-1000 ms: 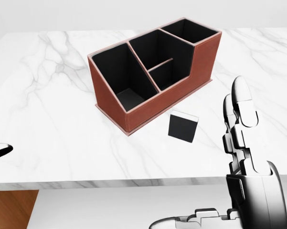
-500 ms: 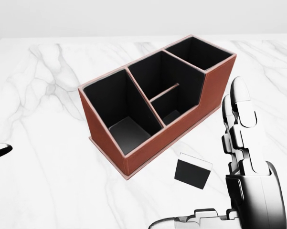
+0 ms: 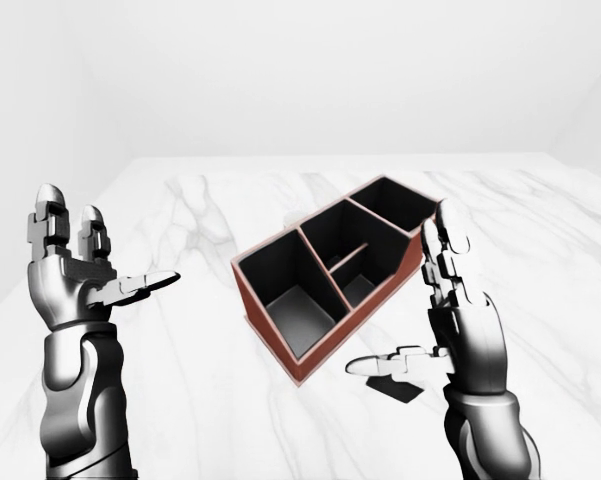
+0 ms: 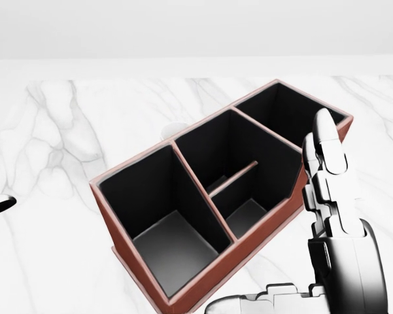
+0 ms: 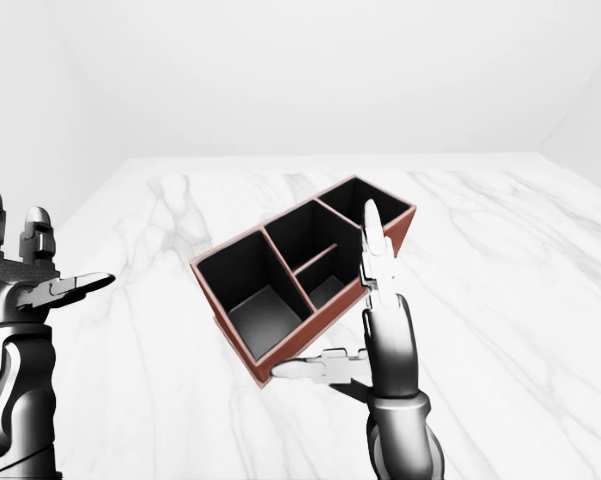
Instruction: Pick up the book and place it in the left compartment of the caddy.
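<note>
A brown leather caddy (image 3: 272, 325) with black insides stands slantwise on the white marble table (image 3: 190, 410). Its large left compartment (image 4: 173, 252) holds nothing. Of the black book (image 3: 398, 389) only a corner shows in the left-eye view, upright on the table beside the caddy's lower right, under my right thumb. The head view does not show it. My right hand (image 3: 410, 310) is raised above it, open, fingers upright and thumb out to the left. My left hand (image 3: 105, 250) is held up at the left, open and holding nothing.
The caddy also has two small middle compartments (image 4: 245, 196) split by a low divider, and one at the far right (image 4: 288, 114). The marble top stretches wide on all sides under pale walls.
The camera has moved closer to the table: in the head view the caddy grew and slid down, and the book dropped out of the bottom edge. Both hands keep their pose.
</note>
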Robot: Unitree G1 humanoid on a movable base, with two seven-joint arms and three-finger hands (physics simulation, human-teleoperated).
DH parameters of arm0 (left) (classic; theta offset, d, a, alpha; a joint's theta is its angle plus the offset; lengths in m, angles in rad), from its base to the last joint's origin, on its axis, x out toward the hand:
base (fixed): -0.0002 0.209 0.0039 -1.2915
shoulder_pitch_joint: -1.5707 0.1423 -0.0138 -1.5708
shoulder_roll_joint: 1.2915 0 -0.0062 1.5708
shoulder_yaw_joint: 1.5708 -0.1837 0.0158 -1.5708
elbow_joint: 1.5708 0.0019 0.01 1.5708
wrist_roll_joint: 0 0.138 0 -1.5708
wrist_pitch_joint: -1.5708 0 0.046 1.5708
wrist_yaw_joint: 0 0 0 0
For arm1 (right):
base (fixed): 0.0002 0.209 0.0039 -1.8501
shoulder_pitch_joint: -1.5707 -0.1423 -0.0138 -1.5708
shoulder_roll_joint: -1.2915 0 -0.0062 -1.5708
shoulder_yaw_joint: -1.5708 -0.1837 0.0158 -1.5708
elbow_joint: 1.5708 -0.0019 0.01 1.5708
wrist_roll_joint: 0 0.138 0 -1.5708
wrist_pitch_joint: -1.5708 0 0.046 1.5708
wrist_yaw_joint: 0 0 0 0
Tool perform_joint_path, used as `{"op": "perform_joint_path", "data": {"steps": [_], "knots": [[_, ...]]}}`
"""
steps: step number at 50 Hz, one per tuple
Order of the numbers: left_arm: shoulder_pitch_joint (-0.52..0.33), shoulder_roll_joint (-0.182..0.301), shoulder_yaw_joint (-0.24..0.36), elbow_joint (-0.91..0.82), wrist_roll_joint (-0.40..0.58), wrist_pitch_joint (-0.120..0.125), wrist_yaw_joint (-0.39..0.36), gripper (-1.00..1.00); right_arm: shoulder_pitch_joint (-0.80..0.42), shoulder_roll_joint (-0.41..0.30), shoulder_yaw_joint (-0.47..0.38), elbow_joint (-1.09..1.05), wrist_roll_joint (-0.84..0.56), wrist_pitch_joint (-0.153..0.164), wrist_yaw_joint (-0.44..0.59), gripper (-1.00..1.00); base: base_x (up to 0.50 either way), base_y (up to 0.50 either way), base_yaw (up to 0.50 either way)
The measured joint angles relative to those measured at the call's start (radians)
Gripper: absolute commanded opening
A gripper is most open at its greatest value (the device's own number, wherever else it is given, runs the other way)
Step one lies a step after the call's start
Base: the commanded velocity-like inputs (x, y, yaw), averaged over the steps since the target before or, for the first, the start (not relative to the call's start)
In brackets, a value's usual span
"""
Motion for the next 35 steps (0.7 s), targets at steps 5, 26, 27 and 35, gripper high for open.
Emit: {"op": "perform_joint_path", "data": {"steps": [5,26,27,35], "knots": [[-0.005,-0.001,-0.001,-0.002,-0.001,0.000,0.000,1.00,-0.001,0.002,-0.002,0.010,0.003,0.000,0.002,1.00,0.30,0.00,0.00],[0.004,-0.005,-0.006,-0.007,0.010,0.000,-0.007,1.00,0.049,0.004,-0.078,0.014,0.010,0.000,0.061,1.00,0.00,0.00,0.00],[0.005,-0.006,-0.006,-0.008,0.010,0.000,-0.007,1.00,0.055,0.003,-0.085,0.006,0.003,0.000,0.070,1.00,0.00,0.00,0.00],[0.005,-0.006,-0.004,-0.010,0.013,0.000,-0.009,1.00,0.119,0.016,-0.123,-0.055,-0.055,0.000,0.137,1.00,0.00,0.00,0.00]]}}
